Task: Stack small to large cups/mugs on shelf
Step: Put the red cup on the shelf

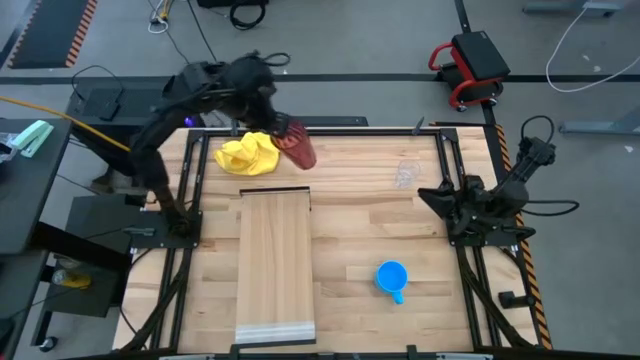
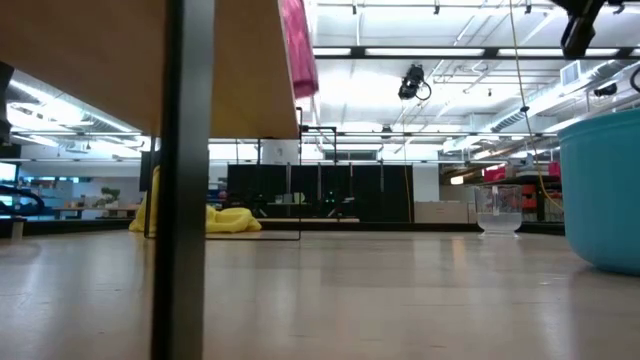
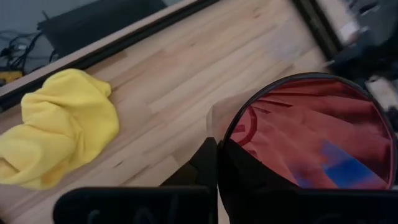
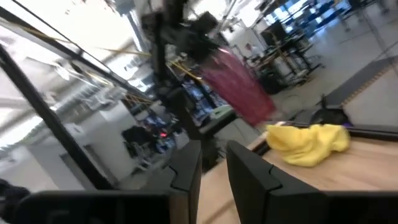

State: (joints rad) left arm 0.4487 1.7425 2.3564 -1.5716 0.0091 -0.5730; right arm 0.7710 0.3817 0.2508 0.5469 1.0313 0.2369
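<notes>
My left gripper [image 1: 282, 128] is at the table's far side, shut on the dark red ribbed tumbler [image 1: 298, 148], held high above the table beside the yellow cloth [image 1: 250, 153]. The tumbler also shows in the low view [image 2: 297, 45] and the right wrist view [image 4: 239, 87]. The small clear glass cup [image 1: 405, 175] stands on the table at the far right. The blue handled mug [image 1: 392, 277] stands at the near right. The pale shelf board [image 1: 275, 265] stands raised on dark metal legs, left of the table's middle. My right gripper [image 1: 440, 195] waits at the right edge, slightly open and empty. My left gripper holds the tumbler by its rim wall [image 3: 225, 140]. One finger [image 3: 202, 165] is outside the wall and the other seems to be inside the mouth. The tumbler is lifted clear of the table and hangs tilted, its base lower than the rim.
The yellow cloth [image 3: 59, 127] lies crumpled on the table just left of the held tumbler. A dark metal frame [image 1: 470, 260] runs around the table's edges. Bare tabletop lies between the shelf board and the blue mug [image 2: 605, 190].
</notes>
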